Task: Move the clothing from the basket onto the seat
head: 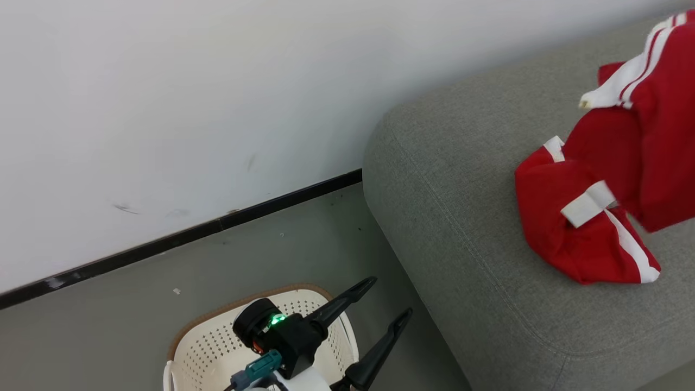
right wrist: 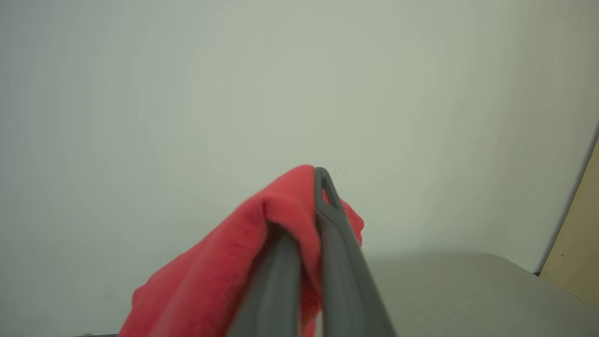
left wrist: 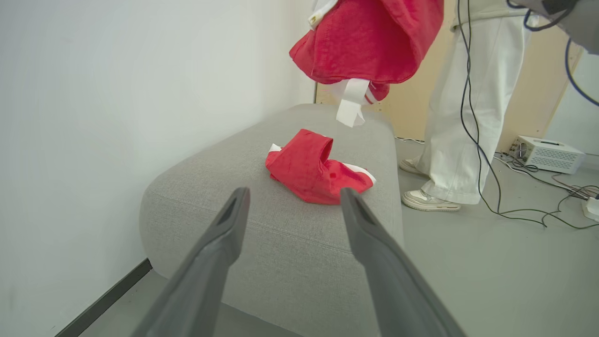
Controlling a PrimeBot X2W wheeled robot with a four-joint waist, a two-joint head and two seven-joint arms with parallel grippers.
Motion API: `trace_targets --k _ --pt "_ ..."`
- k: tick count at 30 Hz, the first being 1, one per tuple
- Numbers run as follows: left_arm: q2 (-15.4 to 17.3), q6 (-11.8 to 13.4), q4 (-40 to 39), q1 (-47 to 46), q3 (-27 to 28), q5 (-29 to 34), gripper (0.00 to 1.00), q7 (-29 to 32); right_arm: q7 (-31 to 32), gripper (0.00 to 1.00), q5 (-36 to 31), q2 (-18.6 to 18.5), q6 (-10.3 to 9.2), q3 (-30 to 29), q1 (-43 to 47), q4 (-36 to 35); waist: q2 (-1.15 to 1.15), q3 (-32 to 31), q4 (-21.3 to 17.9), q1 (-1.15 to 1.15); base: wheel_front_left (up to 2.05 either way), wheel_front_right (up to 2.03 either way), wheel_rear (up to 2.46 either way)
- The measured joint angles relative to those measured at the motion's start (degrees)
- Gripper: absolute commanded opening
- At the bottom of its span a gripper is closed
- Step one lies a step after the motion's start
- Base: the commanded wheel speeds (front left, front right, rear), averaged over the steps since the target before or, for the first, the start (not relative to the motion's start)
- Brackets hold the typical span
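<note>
**One piece down, one piece hanging over the seat**

One piece of the clothing [head: 583, 239] lies crumpled on the seat [head: 461, 190], at about 3 o'clock in the head view, well in from the cushion's rounded edge, so it should not slide off. A second red garment [head: 659, 136] hangs above it at 2 o'clock, its white-striped hem just over the lying piece. It is off the cushion because the right end effector [right wrist: 299, 201] has its fingers pinched together on a fold of the cloth, the rest draping down its left side. My reading is that the arm carries it high so the cloth clears the seat edge before release.

The basket [head: 217, 347] stands on the floor at 7 o'clock, just beside the seat's corner. The left end effector [head: 390, 296] hovers over it at 6 o'clock, spread wide and holding nothing, likely parked out of the way. It hides much of the basket's inside, so I cannot tell whether more clothing remains there.

A person's legs [left wrist: 449, 117] stand beyond the seat's far end, in the left wrist view.
</note>
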Motion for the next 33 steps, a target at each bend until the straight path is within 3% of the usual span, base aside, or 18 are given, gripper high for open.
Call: trace_targets --k 8,15,23,33 --pt "0.56 0.99 -1.99 -1.96 0.78 1.9 1.0 0.01 4.22 0.0 -0.08 -3.38 0.0 -1.59 -7.61 8.88 0.0 2.71 0.55 0.0 0.0 0.0 0.0" --pt "1.36 1.57 -3.66 -3.58 0.79 3.13 1.0 0.92 5.98 0.0 -2.04 -2.81 0.0 0.62 -8.37 18.68 0.0 5.64 1.86 0.0 0.0 0.0 0.0" --pt "1.54 1.58 -5.7 -5.27 0.27 3.96 1.0 2.53 5.59 0.0 -3.56 2.24 0.0 1.38 -8.18 28.26 0.0 9.14 3.88 0.0 0.0 0.0 0.0" --pt "1.71 1.4 -6.47 -8.01 -0.46 5.59 1.0 3.64 1.11 0.0 -4.23 6.08 0.0 2.9 -8.14 33.21 0.0 13.2 6.34 0.0 0.0 0.0 0.0"
